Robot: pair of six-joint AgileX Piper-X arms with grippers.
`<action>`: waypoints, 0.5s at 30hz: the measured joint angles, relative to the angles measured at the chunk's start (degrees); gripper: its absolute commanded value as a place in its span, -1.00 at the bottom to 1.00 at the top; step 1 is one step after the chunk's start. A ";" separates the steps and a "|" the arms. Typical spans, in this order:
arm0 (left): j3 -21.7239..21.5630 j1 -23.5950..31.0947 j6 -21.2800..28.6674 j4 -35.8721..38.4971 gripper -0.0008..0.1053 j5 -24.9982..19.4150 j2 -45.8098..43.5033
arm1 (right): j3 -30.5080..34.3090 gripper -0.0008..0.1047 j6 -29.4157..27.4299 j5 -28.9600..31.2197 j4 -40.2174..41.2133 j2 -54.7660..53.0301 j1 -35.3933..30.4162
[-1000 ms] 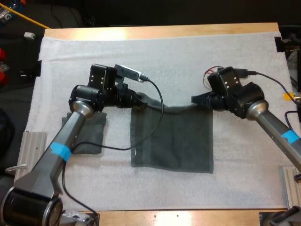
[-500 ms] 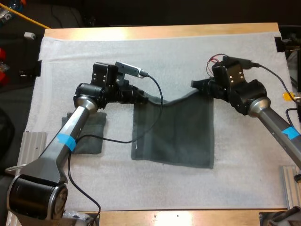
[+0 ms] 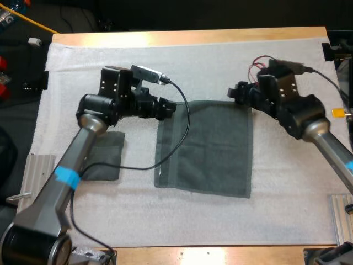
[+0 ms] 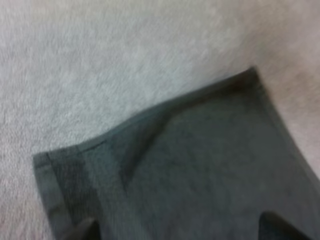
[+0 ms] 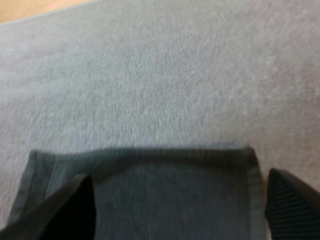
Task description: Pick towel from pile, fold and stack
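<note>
Looking down from the high view, the dark grey-green rectangular cloth towel (image 3: 207, 149) is lying spread out flat near the middle of the white fuzzy mat (image 3: 193, 61), so that's where the task piece is sitting right now. The left gripper (image 3: 172, 107) is hovering right at the towel's far left corner and the right gripper (image 3: 234, 93) is hovering at the far right corner, one at each end of the far edge. In the left wrist view the two black fingers (image 4: 82, 229) are standing apart over the cloth and aren't pinching anything, with the hemmed far edge running ahead of them and a soft crease coming back from it. It's the same on the right: the fingers (image 5: 70, 210) are spread wide with the flat corner between them, not clamped on it. All four towel edges are looking pretty straight, with the near edge slanting a bit relative to the mat. A smaller folded dark grey-green towel (image 3: 107, 154) is resting on the mat under the left arm, just beside the big one's left edge, with a narrow strip of bare mat between them. Room-wise, a wide band of bare mat is lying open beyond the far edge, up to the wooden table (image 3: 193, 37) border. Another decent band is lying open on the near side, and a wider one right of the towel, where the right arm is crossing.
</note>
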 measured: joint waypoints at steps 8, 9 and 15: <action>0.00 0.00 2.05 13.28 0.16 0.00 -10.78 | -0.13 0.32 -0.28 -1.04 14.16 -10.82 0.00; 0.00 0.00 2.31 15.05 0.16 0.00 -12.39 | -0.13 0.32 -0.28 -1.60 15.63 -12.20 0.00; 0.00 0.00 2.87 22.11 0.16 0.00 -21.41 | -0.13 0.32 -0.28 -3.78 24.00 -19.26 0.00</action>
